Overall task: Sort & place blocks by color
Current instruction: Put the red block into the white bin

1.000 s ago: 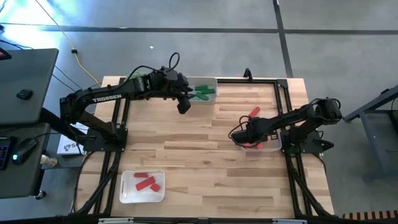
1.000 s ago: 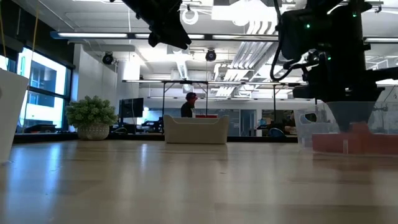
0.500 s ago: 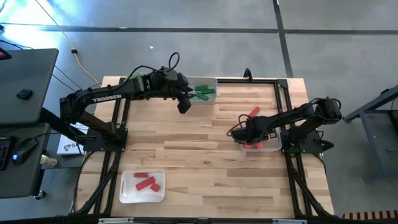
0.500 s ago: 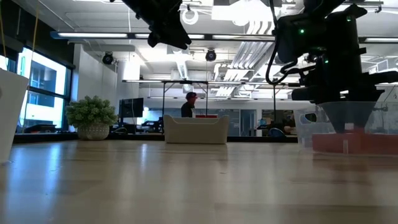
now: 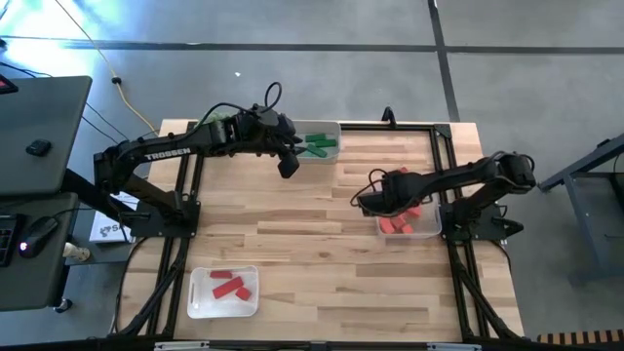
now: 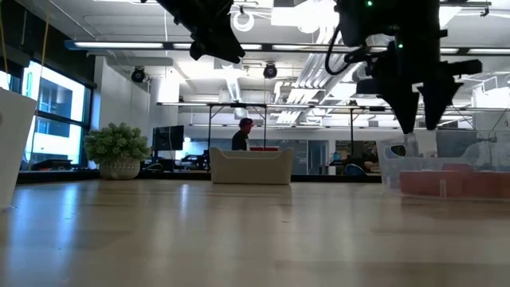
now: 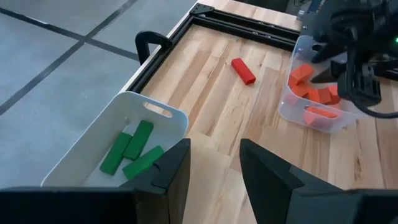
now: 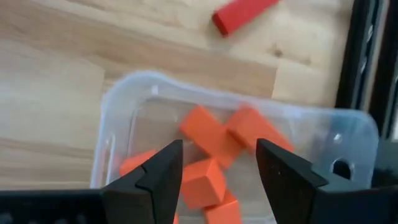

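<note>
Right pincer (image 8: 217, 163) hangs released (holding nothing) above the orange blocks (image 8: 211, 138).

You are looking into an open office: ceiling strip lights (image 6: 119, 45) are glowing, a window (image 6: 48, 112) is letting in daylight.
</note>
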Controlling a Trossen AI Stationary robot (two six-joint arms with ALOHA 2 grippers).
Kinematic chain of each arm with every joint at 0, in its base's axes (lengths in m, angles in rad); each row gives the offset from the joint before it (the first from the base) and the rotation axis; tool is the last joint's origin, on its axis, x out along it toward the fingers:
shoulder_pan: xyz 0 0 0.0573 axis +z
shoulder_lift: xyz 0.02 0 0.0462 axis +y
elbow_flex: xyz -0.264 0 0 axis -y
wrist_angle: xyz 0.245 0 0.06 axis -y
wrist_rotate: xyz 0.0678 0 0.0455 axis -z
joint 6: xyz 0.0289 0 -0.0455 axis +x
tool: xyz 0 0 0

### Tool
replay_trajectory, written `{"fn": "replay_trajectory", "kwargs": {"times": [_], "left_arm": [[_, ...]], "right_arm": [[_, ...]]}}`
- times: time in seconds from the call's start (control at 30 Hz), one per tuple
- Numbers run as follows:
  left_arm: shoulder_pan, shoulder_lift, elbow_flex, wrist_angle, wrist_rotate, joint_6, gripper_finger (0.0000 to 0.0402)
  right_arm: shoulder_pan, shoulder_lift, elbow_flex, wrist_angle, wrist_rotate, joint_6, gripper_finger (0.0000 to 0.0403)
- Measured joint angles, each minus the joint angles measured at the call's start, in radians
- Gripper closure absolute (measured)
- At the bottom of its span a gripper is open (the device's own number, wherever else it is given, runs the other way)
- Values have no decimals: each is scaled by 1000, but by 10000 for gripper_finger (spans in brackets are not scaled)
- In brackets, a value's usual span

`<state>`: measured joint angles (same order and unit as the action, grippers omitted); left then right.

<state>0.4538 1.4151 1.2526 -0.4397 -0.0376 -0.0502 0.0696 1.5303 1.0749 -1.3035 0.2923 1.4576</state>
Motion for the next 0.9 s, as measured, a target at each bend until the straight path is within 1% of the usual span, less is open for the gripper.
{"fn": "replay_trajectory", "kwargs": {"times": [0.1,0.23,0.33,0.43,0.6,0.73,0.9], "left_arm": [[0,0,0,0,0,1,273],[0,0,0,0,0,1,273],[0,0,0,0,0,-6,273],[0,0,0,0,0,-41,273],[0,0,0,0,0,-59,273],[0,0,0,0,0,-107,273],[0,0,0,0,0,-131,273]], "right_arm": [[-34,0,32,-18,22,-98,211],[-104,0,53,-12,30,-294,211],[-170,0,58,-4,31,-481,211],[-248,0,58,11,28,-704,211],[-391,0,58,65,-30,-1066,211],[-489,0,58,104,-42,-1307,211],[-572,0,58,127,-137,-1604,211]]}}
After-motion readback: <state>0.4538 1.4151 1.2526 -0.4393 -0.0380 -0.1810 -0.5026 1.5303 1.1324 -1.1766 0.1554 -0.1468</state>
